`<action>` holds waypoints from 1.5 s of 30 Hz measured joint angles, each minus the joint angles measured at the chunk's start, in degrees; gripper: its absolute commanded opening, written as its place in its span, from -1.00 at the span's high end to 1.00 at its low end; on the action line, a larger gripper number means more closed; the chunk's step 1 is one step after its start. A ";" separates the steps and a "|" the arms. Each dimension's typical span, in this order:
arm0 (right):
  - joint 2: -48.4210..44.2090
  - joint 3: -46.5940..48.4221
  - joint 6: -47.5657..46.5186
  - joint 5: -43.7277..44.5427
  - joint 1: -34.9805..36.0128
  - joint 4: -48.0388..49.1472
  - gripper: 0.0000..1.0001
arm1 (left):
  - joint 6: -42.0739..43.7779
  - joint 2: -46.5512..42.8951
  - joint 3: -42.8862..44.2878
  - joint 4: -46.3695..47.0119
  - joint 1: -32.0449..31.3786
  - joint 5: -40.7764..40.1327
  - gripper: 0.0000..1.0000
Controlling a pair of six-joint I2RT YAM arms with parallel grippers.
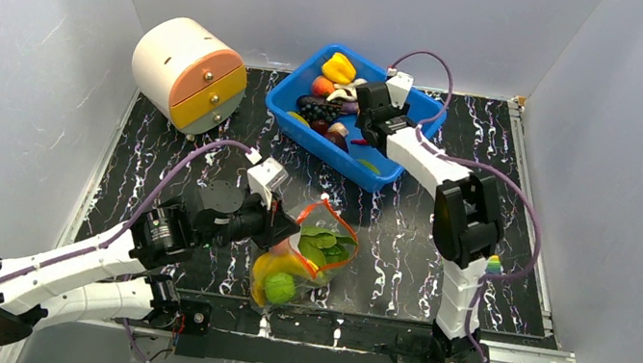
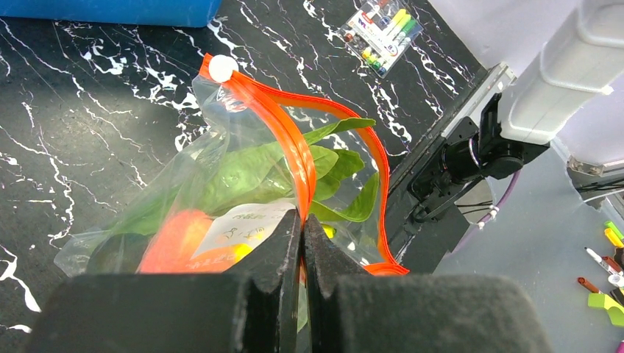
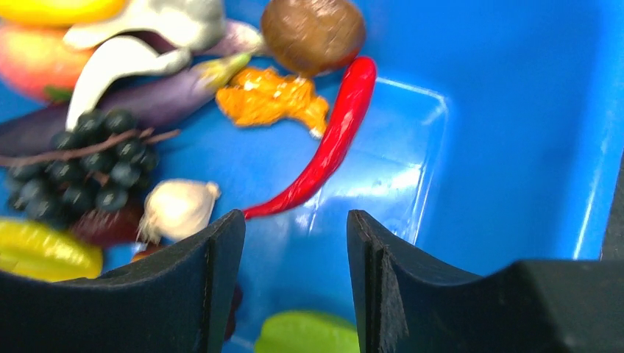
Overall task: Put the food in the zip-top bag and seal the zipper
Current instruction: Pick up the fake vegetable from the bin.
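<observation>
Left gripper (image 2: 302, 224) pinches the floppy clear zip-top bag (image 2: 188, 165) by its orange-red zipper (image 2: 288, 143); right gripper (image 3: 296, 246) gapes above a glossy, blurred red chili (image 3: 335, 143).

Blue bin (image 3: 500, 132): bare floor ahead and to the right of the right fingers (image 3: 412, 294). Red chili (image 3: 335, 143) slants across just ahead of the gap. Garlic (image 3: 176, 209) and grapes (image 3: 81, 162) crowd the left.
Zip-top bag (image 1: 318, 240): mouth gapes, green leaves (image 2: 250, 169) fill it.
Counter (image 1: 396, 242): open between bin and bag.

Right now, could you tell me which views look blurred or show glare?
Right wrist view: soft throughout, with white glare on the blue bin floor beside the red chili. Left wrist view: the zip-top bag is sharp. Top external view: evenly lit, sharp.
</observation>
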 measured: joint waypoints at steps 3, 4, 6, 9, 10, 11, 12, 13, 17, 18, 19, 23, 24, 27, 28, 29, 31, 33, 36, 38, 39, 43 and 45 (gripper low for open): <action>4.28 3.41 1.07 3.34 -0.76 0.00 0.06 | 0.00 0.00 0.00 0.07 0.00 0.26 1.00; 5.53 4.39 1.31 4.59 -0.94 -0.02 0.08 | 0.00 0.00 0.00 0.07 0.00 0.39 1.00; 7.61 5.90 1.68 6.56 -1.36 0.07 0.13 | 0.00 0.00 0.00 -0.02 0.00 0.44 1.00; 9.70 6.99 2.03 7.45 -1.95 0.94 0.19 | 0.04 0.00 0.00 -0.11 0.00 0.42 1.00; 10.36 7.34 2.14 7.41 -2.21 1.18 0.20 | 0.07 0.00 0.00 -0.11 0.00 0.42 1.00; 11.13 7.82 2.36 7.30 -2.40 1.36 0.22 | 0.07 -0.02 0.00 -0.13 0.00 0.39 1.00; 11.89 8.44 2.54 7.21 -2.58 1.62 0.23 | 0.07 -0.04 0.00 -0.15 0.00 0.39 1.00; 12.76 9.11 2.62 7.08 -2.62 2.03 0.24 | 0.09 -0.04 0.00 -0.22 0.00 0.39 1.00; 14.88 10.01 2.73 6.99 -3.19 3.10 0.22 | 0.37 -0.04 0.04 -0.66 0.00 0.31 1.00; 15.21 10.16 2.75 7.08 -3.28 3.10 0.21 | 0.46 -0.04 0.07 -0.85 0.00 0.22 1.00; 15.80 10.58 2.78 7.17 -3.39 3.13 0.19 | 0.50 -0.04 0.07 -1.05 0.00 0.15 1.00; 17.68 11.65 2.86 7.23 -3.87 3.30 0.09 | 0.66 -0.04 0.07 -1.46 0.00 -0.04 1.00; 18.08 11.82 2.89 7.26 -4.02 3.30 0.09 | 0.66 -0.07 0.07 -1.44 0.00 -0.07 1.00; 19.30 12.59 2.95 7.30 -4.48 3.08 0.09 | 0.63 -0.07 0.07 -1.46 0.00 -0.24 1.00; 19.61 13.00 2.95 7.37 -4.63 2.97 0.09 | 0.63 -0.09 0.07 -1.44 0.00 -0.26 1.00; 19.87 13.31 2.95 7.34 -4.79 2.97 0.09 | 0.61 -0.11 0.07 -1.44 0.00 -0.28 1.00; 20.35 13.84 2.95 7.34 -5.11 2.97 0.11 | 0.57 -0.11 0.07 -1.44 0.00 -0.33 1.00; 20.81 14.12 2.95 7.32 -5.33 2.97 0.11 | 0.50 -0.11 0.07 -1.44 0.00 -0.39 1.00; 21.53 14.34 2.97 7.19 -5.66 2.97 0.12 | 0.46 -0.11 0.07 -1.44 0.00 -0.42 1.00; 21.90 14.34 3.02 7.17 -5.92 2.95 0.19 | 0.44 -0.11 0.07 -1.44 0.00 -0.44 1.00; 21.90 14.47 3.02 7.17 -5.95 2.95 0.23 | 0.42 -0.11 0.07 -1.44 0.00 -0.44 1.00; 22.16 15.52 2.93 7.02 -6.03 2.89 0.47 | 0.33 -0.11 0.07 -1.44 0.00 -0.44 1.00; 22.32 15.89 2.84 6.91 -6.08 2.91 0.55 | 0.20 -0.11 0.07 -1.44 0.00 -0.44 1.00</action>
